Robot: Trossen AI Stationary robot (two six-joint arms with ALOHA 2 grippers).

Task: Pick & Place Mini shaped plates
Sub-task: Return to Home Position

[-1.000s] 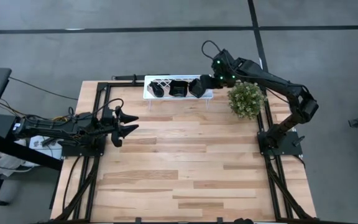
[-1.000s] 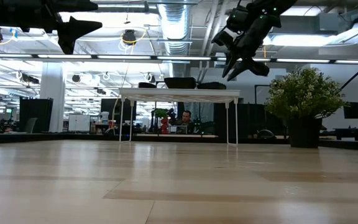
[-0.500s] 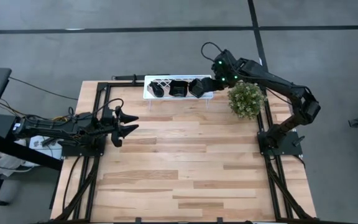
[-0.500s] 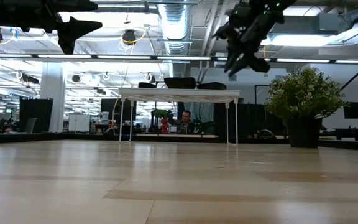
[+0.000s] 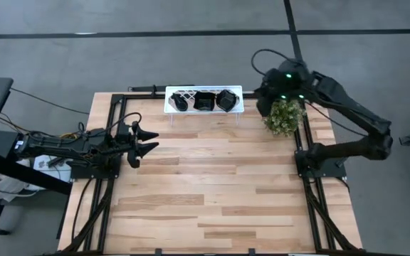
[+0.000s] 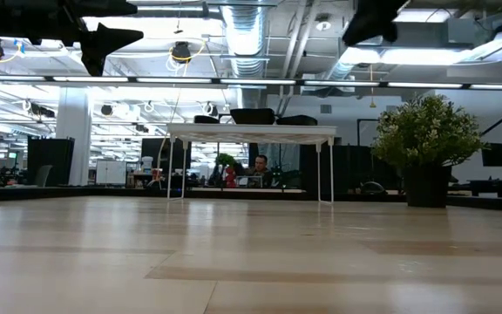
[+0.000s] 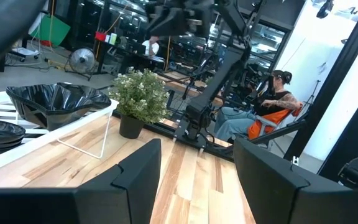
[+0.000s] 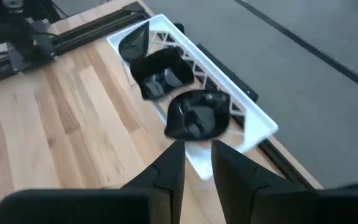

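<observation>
The mini shaped plates sit in three glossy black stacks on a white lattice rack (image 5: 203,108) at the table's far edge: teardrop (image 5: 180,102), square (image 5: 205,101) and flower-shaped (image 5: 226,99). In the right wrist view they show as teardrop (image 8: 135,42), square (image 8: 160,74) and flower (image 8: 197,115). My right gripper (image 8: 197,149) is open and empty, raised to the right of the rack's right end (image 5: 262,91). My left gripper (image 5: 146,141) waits open and empty above the table's left side (image 7: 194,155).
A potted plant (image 5: 283,116) (image 6: 425,131) stands at the far right of the table, right under the right arm's wrist. Black frame rails (image 5: 119,107) run along the table's left and right sides. A seated person (image 7: 272,102) shows beyond the table.
My right gripper has drawn back from over the flower-shaped stack at the rack's right end, moving toward the table's right edge and upward, almost out of the low view. The three stacks on the rack have stayed in place.
</observation>
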